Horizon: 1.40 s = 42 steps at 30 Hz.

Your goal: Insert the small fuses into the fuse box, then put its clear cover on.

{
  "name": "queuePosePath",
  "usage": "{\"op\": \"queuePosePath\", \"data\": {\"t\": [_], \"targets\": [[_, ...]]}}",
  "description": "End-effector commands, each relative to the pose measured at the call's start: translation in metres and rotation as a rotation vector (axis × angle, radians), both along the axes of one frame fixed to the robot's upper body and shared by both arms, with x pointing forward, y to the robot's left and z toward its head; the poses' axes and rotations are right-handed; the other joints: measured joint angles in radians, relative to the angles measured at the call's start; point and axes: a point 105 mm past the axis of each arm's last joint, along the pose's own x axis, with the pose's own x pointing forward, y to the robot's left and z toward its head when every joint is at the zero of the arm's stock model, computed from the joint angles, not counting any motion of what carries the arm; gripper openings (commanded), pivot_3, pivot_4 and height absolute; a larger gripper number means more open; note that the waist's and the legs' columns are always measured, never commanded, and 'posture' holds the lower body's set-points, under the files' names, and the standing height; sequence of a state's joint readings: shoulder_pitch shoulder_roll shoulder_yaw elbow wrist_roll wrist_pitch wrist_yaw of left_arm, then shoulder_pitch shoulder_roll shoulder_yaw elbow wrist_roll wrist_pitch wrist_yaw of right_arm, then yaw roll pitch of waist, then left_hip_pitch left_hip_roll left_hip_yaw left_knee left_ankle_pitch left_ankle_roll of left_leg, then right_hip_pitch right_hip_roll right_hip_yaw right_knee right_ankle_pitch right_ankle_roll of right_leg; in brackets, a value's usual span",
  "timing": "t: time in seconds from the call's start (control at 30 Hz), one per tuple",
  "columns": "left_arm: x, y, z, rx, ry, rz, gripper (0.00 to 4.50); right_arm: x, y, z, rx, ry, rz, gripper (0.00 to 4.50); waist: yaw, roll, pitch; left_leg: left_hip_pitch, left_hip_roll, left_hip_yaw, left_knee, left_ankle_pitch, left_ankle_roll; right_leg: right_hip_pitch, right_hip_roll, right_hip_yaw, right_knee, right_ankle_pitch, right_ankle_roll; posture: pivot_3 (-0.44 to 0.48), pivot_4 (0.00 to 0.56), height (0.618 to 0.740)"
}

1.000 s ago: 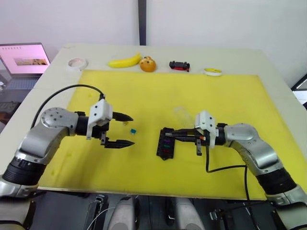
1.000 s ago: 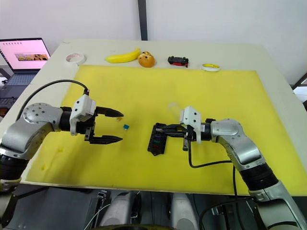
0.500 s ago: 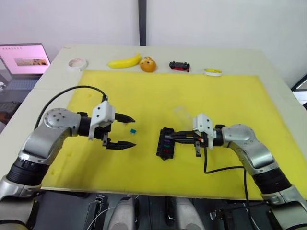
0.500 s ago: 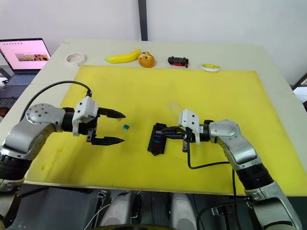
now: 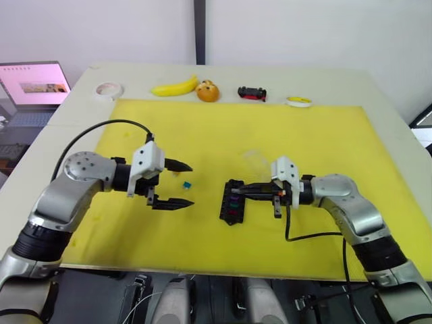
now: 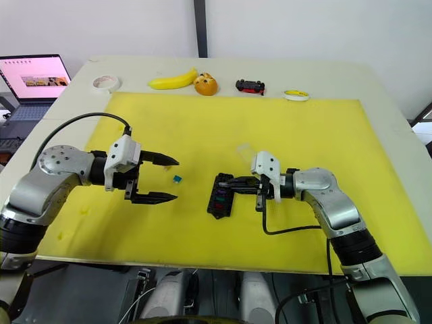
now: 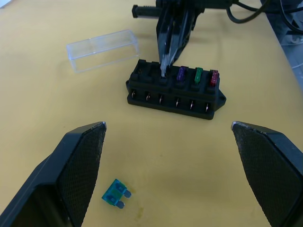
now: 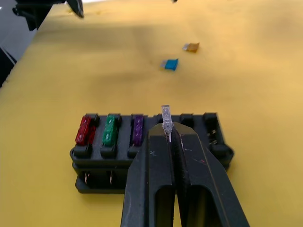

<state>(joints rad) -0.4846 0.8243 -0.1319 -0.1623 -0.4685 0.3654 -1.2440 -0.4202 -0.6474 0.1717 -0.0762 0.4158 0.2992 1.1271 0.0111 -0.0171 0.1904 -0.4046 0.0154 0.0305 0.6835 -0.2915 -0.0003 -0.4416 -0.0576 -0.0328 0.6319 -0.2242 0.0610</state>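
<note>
Right gripper [image 8: 166, 135] clamped on clear fuse [image 8: 165, 116] over black slotted fuse box [image 7: 175, 90]; left gripper [image 5: 177, 183] wide open, empty, near teal fuse [image 7: 116, 194].

Occlusion notes:
- right gripper [image 8: 165, 135] jaws cover most of the grey-white fuse [image 8: 165, 118]; just its top end sticks out. They also hide the fuse box [image 8: 151, 146] slot right behind them and the middle of its front wall.
- clear cover [image 5: 255, 160] barely readable from the head views, a faint outline on the yellow mat [image 5: 324, 135]; can't tell whether it touches the gripper housing.
- laptop [image 5: 30, 86] cut by the frame edge.
- brown fuse: blades too blurred to make out.
- left gripper [image 7: 165, 175] pads [image 7: 83, 165] run off frame.
</note>
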Motion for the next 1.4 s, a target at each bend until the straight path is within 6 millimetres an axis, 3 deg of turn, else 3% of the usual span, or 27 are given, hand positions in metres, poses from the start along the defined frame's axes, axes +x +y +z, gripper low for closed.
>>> {"op": "queuePosePath", "data": {"t": [0.03, 0.43, 0.97, 1.4], "targets": [[-0.003, -0.003, 0.012, -0.008, -0.048, -0.022, 4.45, -0.001, 0.002, 0.021, 0.037, -0.058, 0.020, 0.00, 0.000, 0.000, 0.000, 0.000, 0.000, 0.000, 0.000, 0.000, 0.000, 0.000, 0.000, 0.000, 0.000, 0.000, 0.000, 0.000, 0.150, 0.737], [-0.016, -0.011, 0.016, -0.033, -0.013, -0.087, 4.45, -0.001, 0.002, 0.007, 0.007, -0.036, 0.024, 0.00, 0.000, 0.000, 0.000, 0.000, 0.000, 0.000, 0.000, 0.000, 0.000, 0.000, 0.000, 0.000, 0.000, 0.000, 0.001, 0.000, 0.150, 0.737], [-0.013, -0.015, 0.006, 0.021, -0.015, -0.091, 4.45, -0.005, 0.002, -0.005, -0.029, -0.025, 0.033, 0.00, 0.000, 0.000, 0.000, 0.000, -0.001, 0.000, 0.000, 0.000, 0.000, 0.000, 0.000, 0.000, 0.001, 0.000, 0.001, 0.000, 0.150, 0.737], [-0.013, -0.018, 0.006, 0.028, -0.026, -0.098, 4.45, -0.003, 0.003, 0.012, 0.029, -0.046, 0.019, 0.00, 0.000, 0.000, 0.000, 0.000, 0.000, 0.000, 0.000, 0.000, 0.000, 0.000, 0.000, 0.000, 0.001, 0.000, 0.001, 0.000, 0.150, 0.737]]}}
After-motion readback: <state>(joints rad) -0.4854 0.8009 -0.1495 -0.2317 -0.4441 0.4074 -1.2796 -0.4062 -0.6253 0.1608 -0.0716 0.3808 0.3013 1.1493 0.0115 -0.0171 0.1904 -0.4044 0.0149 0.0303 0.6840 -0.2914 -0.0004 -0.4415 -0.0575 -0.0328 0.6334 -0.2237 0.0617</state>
